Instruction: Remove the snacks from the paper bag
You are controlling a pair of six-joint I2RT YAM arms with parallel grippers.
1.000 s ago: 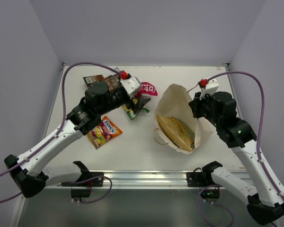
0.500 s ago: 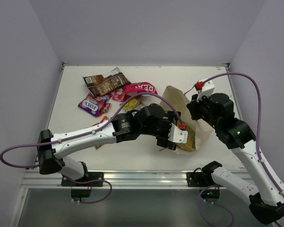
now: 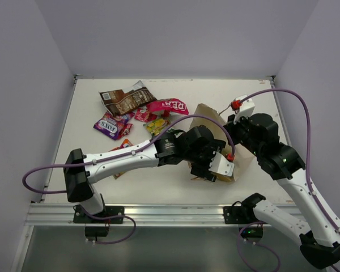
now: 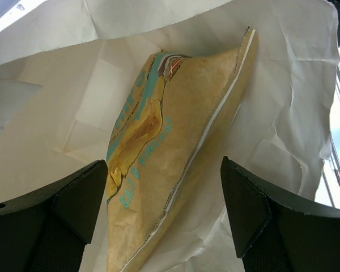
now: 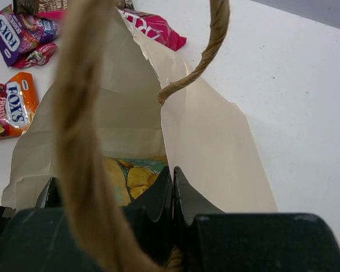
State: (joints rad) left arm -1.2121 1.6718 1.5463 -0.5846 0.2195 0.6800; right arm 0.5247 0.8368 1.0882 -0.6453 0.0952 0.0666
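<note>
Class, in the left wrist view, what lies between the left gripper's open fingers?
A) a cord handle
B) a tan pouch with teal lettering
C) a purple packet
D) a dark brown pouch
B: the tan pouch lies inside the paper bag, between the two spread tips of the left gripper.
</note>
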